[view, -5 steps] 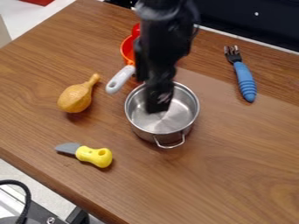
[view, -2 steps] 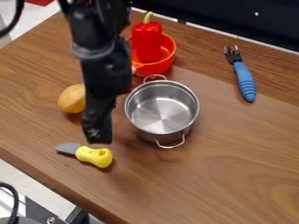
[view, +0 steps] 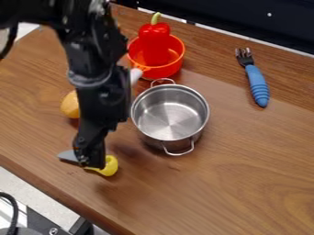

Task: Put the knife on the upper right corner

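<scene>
At the near edge, around seven o'clock, a black cable (view: pixel 14 209) curves beside the desk (view: pixel 202 197). Further in, toward eight o'clock from the pot (view: pixel 171 112), lies the one knife (view: pixel 111 166), its grey blade aimed between nine and ten, its yellow handle partly covered by the black hand (view: pixel 90 164). The hand points down right over the knife; whether it is released or clenched, or touches the knife, cannot be told. The single steel pot, with two loop handles, sits mid-desk. Toward nine o'clock from it, one yellow-orange toy (view: pixel 70 105) shows partly behind the arm (view: pixel 98 82). Toward two lies one blue-handled fork (view: pixel 257 86), tines near twelve. Toward twelve is one orange pan (view: pixel 173 69) with a pale handle, holding one red pepper (view: pixel 154 46). Farthest, from twelve to two, runs a dark panel (view: pixel 245 20).
</scene>
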`<state>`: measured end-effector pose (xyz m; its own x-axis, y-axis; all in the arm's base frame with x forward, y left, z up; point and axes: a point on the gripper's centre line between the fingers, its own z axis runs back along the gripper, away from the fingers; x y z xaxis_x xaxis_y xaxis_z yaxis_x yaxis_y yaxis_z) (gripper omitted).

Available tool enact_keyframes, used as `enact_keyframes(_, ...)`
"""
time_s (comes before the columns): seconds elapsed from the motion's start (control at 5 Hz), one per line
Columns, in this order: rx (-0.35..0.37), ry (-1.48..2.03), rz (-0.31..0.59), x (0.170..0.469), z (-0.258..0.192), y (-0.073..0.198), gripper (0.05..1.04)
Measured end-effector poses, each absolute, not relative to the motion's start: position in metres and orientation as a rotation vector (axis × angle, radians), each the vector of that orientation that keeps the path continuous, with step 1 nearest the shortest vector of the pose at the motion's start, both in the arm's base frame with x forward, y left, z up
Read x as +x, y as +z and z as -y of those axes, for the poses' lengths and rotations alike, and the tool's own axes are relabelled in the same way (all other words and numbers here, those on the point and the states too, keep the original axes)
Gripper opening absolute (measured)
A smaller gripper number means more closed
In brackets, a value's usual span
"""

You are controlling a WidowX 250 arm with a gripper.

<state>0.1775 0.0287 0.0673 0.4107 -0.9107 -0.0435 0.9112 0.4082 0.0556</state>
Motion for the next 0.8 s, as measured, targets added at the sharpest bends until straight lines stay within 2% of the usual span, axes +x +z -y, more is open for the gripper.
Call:
enact_keyframes(0.2, 0.064, -1.187, -0.021, 0.173, -0.030, 0.065, 0.999)
enact_keyframes(0.6, 0.101, -1.193, -0.033, 0.172, -0.025, 0.047, 0.974)
enact_keyframes(0.8, 0.105, -1.189, -0.022, 0.175, -0.022, 0.044, 0.708)
